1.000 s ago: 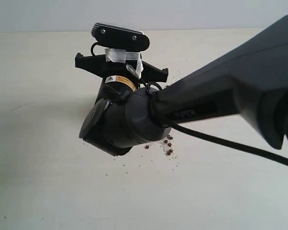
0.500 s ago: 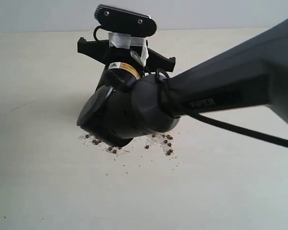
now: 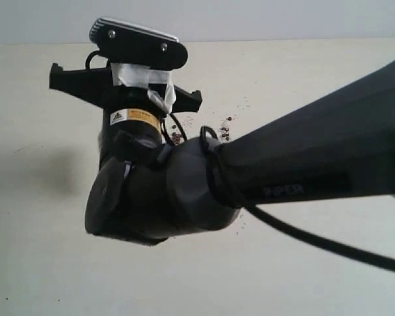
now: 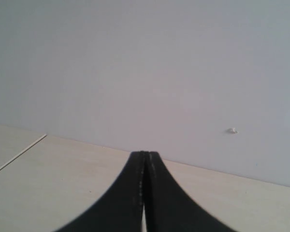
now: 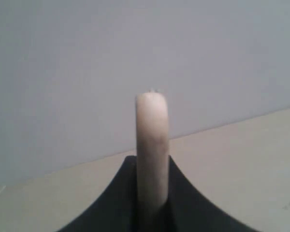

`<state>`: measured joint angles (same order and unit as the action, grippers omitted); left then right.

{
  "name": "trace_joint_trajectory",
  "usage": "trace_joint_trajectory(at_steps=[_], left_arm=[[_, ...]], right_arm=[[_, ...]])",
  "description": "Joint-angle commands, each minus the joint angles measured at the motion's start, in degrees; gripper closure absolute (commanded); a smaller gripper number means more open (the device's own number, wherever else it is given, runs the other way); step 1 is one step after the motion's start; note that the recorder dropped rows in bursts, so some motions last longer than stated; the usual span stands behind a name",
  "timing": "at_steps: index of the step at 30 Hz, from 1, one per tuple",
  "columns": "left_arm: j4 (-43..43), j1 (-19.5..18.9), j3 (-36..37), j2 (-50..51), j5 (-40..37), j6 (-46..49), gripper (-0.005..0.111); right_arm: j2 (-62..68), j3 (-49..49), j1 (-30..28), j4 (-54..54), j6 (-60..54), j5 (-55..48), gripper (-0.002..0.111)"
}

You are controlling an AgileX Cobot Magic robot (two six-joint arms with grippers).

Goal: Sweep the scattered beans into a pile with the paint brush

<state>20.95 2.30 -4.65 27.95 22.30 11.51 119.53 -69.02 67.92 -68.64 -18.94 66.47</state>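
In the right wrist view my right gripper [image 5: 152,162] is shut on the white handle of the paint brush [image 5: 152,128], which stands edge-on between the jaws; its bristles are out of view. In the exterior view the right arm's bulky black wrist [image 3: 151,197] fills the middle and hides the brush. A few dark beans [image 3: 225,129] lie on the table beyond the wrist, with some more beans [image 3: 176,137] close against it. No pile shows; the arm covers that stretch of table. My left gripper [image 4: 145,155] is shut and empty, facing a wall.
The pale beige table [image 3: 39,257] runs back to a light grey wall [image 3: 263,20]. A black cable [image 3: 316,243] trails from the right arm across the lower right. Tiny dark crumbs [image 3: 240,227] lie by the wrist's lower edge.
The right wrist has swung left and closer to the exterior camera, covering the beans that lay under it. Beans farther back have come into sight. Both grips are unchanged.
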Motion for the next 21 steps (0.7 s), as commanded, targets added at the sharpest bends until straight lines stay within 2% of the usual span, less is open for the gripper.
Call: trace_joint_trajectory(at_steps=[1, 4, 10, 21], left_arm=[[0.4, 0.3, 0.2, -0.2, 0.0, 0.2, 0.107], [0.4, 0.3, 0.2, -0.2, 0.0, 0.2, 0.107], [0.4, 0.3, 0.2, -0.2, 0.0, 0.2, 0.107], [0.4, 0.3, 0.2, -0.2, 0.0, 0.2, 0.107]], right_arm=[[0.7, 2.9, 1.0, 4.6, 9.4, -2.7, 0.108], [1.2, 5.3, 1.0, 5.8, 13.2, -3.2, 0.108], [1.3, 10.0, 1.0, 2.6, 11.9, -1.6, 0.108], [1.3, 12.1, 1.0, -7.4, -9.9, 3.5, 0.108]])
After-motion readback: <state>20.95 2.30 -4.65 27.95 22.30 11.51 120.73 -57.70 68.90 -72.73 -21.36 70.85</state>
